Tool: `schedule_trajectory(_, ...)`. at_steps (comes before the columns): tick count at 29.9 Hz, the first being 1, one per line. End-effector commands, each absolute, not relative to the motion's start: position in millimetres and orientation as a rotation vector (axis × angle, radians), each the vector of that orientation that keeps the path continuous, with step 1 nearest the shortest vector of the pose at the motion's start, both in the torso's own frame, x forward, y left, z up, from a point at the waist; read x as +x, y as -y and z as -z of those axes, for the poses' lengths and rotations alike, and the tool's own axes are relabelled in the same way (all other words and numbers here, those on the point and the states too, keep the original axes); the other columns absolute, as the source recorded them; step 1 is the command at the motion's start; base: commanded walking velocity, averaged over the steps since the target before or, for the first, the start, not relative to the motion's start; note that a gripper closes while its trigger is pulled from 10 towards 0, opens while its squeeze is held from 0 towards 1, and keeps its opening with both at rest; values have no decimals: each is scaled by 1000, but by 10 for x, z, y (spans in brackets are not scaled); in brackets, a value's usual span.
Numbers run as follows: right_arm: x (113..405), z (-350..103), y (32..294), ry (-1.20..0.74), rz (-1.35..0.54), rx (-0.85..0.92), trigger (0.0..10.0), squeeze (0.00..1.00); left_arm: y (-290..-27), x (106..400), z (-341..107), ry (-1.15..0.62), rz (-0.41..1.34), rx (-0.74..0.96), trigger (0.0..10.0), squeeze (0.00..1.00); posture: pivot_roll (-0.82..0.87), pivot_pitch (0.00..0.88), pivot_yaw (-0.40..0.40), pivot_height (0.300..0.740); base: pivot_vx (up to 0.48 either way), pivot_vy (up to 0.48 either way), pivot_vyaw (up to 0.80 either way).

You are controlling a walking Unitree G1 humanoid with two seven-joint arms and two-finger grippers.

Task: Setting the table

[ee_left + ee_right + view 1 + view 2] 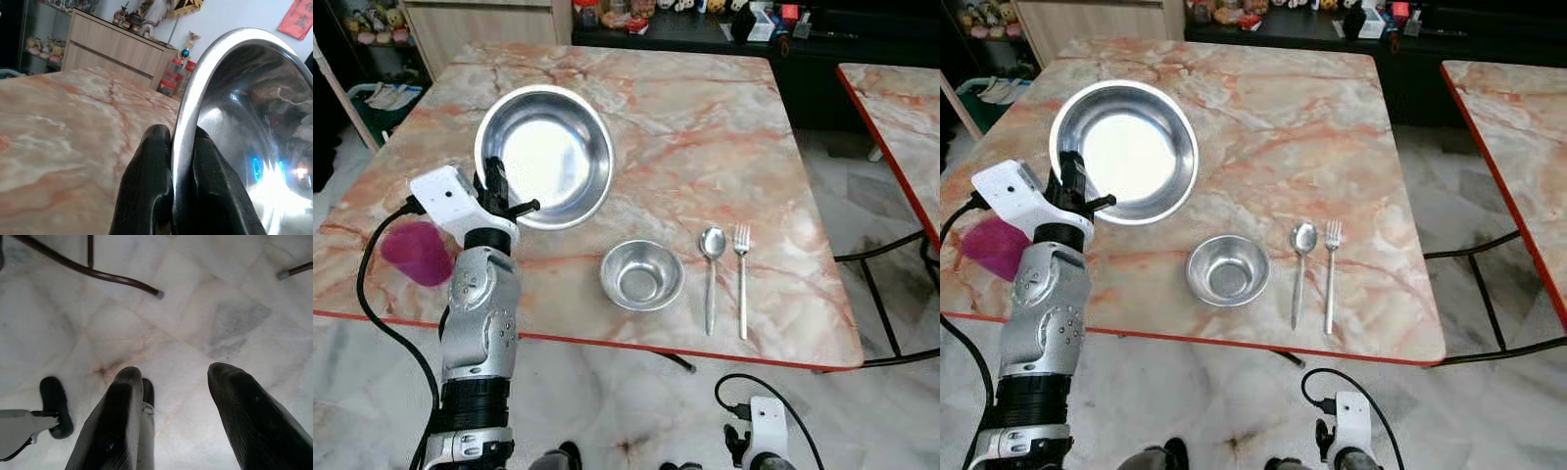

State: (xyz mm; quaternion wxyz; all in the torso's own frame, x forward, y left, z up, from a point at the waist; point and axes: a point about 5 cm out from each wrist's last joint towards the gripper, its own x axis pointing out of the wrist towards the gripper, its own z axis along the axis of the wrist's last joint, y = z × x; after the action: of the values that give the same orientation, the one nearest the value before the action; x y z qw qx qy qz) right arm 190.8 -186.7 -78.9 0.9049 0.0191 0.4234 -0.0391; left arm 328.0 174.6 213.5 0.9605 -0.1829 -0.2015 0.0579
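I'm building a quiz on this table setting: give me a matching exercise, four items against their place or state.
Things:
1. large steel plate
2. small steel bowl
3. fork
4. pink cup

Places or states:
A. beside the spoon, on its right
B. rim pinched by the left gripper
C. near the table's left edge, behind the left arm
D. standing left of the spoon

Pairs: 1-B, 2-D, 3-A, 4-C

A wooden cabinet is standing beyond the far end of the marble bench, with red-lidded jars sitting just beside it. A dark low shelf is carrying small boxes and figurines. A second marble bench is standing to the right, over a pale marble floor.
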Motion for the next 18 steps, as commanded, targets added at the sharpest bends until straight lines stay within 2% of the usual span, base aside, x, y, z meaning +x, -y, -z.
schedule_trajectory(1, 1828, 823, 1933, -902, 110, 49, 10000, 0, -1689, 3293, -2249, 460, -89, -356, 10000, 0, 82, 155, -51, 740, 0, -401, 0)
schedule_trajectory(3, 1818, 829, 1932, -909, 110, 52, 10000, 0, -1692, 3293, -2250, 461, -91, -355, 10000, 0, 81, 156, -52, 740, 0, -401, -438)
schedule_trajectory(18, 1821, 823, 1937, -896, 110, 50, 10000, 0, -1722, 3305, -2240, 461, -111, -352, 10000, 0, 80, 164, -51, 740, 0, -385, 0)
